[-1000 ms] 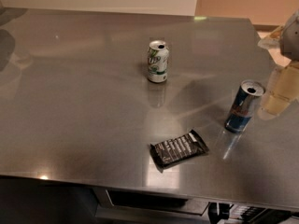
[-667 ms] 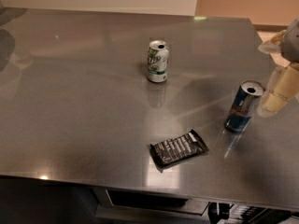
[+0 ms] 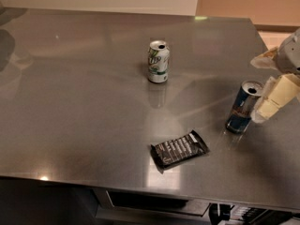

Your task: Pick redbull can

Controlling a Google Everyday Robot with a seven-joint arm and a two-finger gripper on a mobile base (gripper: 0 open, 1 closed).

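Item under inspection: the tall slim blue and silver redbull can [image 3: 243, 108], with an opened silver top. It stands upright on the brushed steel table [image 3: 75, 102] at roughly 3 o'clock from the table's centre, close to the right edge. Its long axis is vertical, and it leans slightly in this view. The cream-coloured two-finger gripper [image 3: 263, 86] enters from the right border, and the rest of the arm is out of view. Its jaws appear spread wide and hold nothing, though the far finger [image 3: 265, 60] is partly cut off, so the exact opening is uncertain. The near finger [image 3: 276, 96] lies just beside the can's right flank and may be touching it. The far finger sits higher, toward 1 o'clock from the can's top. From the gripper, the can lies at about 8 o'clock and slightly lower, so it is at the mouth of the jaws and not yet squarely between them. Judgement: the coming move calls for a short advance toward 8 o'clock, so that the fingers straddle the can's body across its vertical axis before closing. Also on the table are a shorter white and green can [image 3: 158, 62], upright at 12 o'clock from centre, and a black foil snack wrapper [image 3: 179, 150], lying flat at 5 o'clock. Both are well apart from the approach line.
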